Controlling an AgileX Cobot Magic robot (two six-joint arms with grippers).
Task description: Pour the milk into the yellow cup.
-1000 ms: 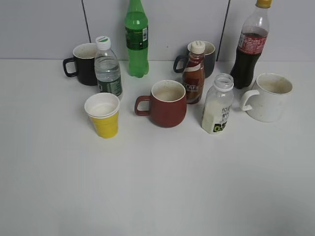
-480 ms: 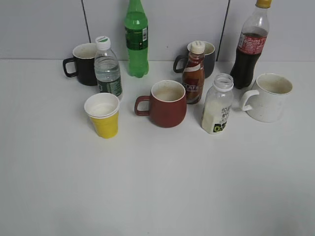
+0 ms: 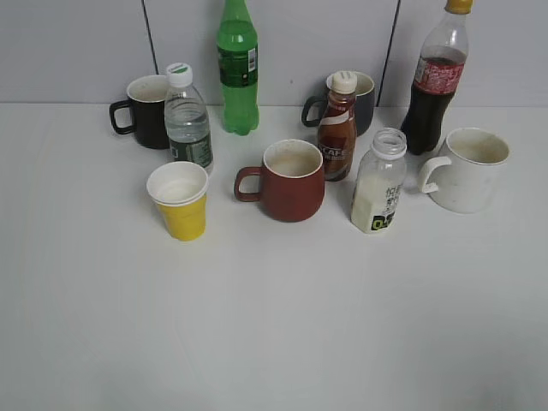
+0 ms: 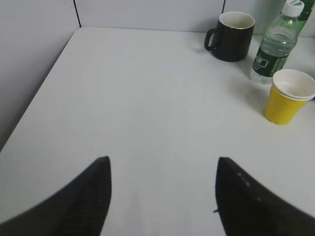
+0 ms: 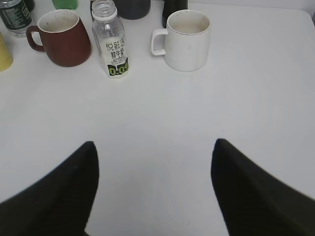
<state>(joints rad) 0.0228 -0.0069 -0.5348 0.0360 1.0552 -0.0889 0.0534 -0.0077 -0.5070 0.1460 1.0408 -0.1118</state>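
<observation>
My right claw point(image 5: 153, 189) is spread wide and holds nothing, its two dark fingers filling the lower corners of the right wrist view with bare counter point(image 5: 246, 98) between them. The milk point(image 5: 112, 43) stands upright in the upper left of that frame, ahead of me and left of my centre line, capless, between the red-brown mug point(image 5: 63, 39) and the white mug point(image 5: 187, 42). Its long axis is vertical, so I judge a side-on grasp suits it. My left claw point(image 4: 162, 196) is also wide open and empty; the yellow cup point(image 4: 288, 96) sits at the right edge of its view. In the exterior view the milk point(image 3: 379, 184) is right of centre and the yellow cup point(image 3: 180, 199) left, so my right arm is nearer the bottle.
</observation>
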